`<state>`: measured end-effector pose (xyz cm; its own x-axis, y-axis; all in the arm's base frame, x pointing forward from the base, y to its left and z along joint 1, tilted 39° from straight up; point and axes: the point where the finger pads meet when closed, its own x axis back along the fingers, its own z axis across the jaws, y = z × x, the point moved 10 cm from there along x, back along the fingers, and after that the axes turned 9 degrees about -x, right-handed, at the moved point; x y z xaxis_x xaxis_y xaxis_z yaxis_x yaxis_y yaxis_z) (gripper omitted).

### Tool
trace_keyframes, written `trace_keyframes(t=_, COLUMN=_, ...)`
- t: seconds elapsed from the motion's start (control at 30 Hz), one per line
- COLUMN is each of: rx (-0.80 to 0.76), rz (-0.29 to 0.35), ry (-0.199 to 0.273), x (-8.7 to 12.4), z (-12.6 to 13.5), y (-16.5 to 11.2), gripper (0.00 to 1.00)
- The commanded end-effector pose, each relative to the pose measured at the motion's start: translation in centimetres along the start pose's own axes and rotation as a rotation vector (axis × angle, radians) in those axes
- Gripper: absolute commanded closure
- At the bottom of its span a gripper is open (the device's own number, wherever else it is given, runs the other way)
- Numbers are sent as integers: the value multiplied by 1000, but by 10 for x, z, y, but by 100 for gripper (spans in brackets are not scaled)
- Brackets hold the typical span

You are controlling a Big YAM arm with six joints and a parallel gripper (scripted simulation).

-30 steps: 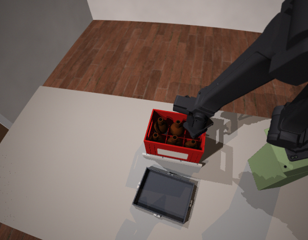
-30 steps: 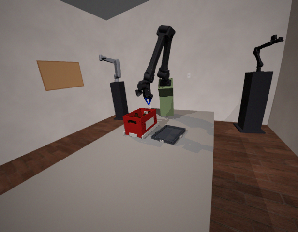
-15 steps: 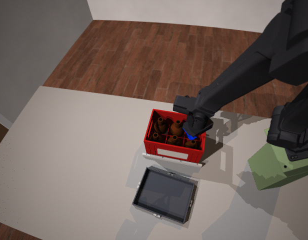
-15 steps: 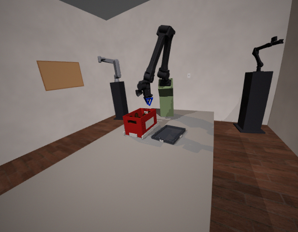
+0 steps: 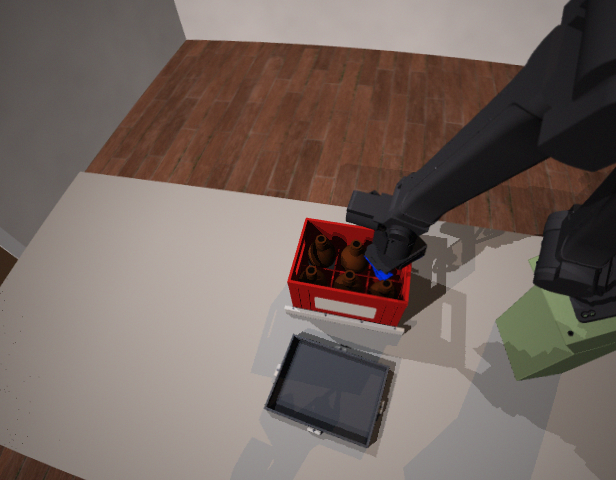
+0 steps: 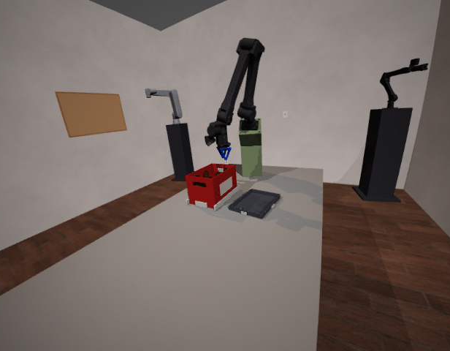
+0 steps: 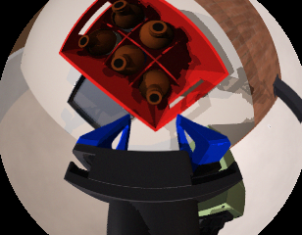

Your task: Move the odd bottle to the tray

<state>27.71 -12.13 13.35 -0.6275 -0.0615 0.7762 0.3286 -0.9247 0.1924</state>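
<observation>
Wrist view shows the gripper (image 7: 153, 136) poised above the near corner of the red crate (image 7: 202, 53), blue fingers parted and nothing between them. Five brown bottles (image 7: 154, 31) stand upright in the divided cells; which one has the odd neck cannot be told from these pictures, as the differences are too small to read. The dark tray (image 5: 373, 428) lies just beside the crate on the table (image 5: 117, 310), with no bottle on it. Judgement on handling: the bottles look rigid and smooth, probably glass-like, so slippery and liable to topple if knocked; the crate stands loose and may shift if a bottle drags on the dividers. The neck just below the opening appears the only accessible hold, taken squarely, then lifted straight up.
</observation>
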Motion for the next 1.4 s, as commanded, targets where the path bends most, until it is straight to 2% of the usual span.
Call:
trace_keyframes(t=0.0, rx=10, rz=-3, ry=2, x=2, z=-2, y=-1, gripper=39)
trace_keyframes(t=0.63, rx=10, rz=-3, ry=2, x=1, z=-2, y=-1, gripper=39)
trace_keyframes(t=1.37, rx=0, rz=7, ry=0, x=-18, z=0, y=-3, gripper=39)
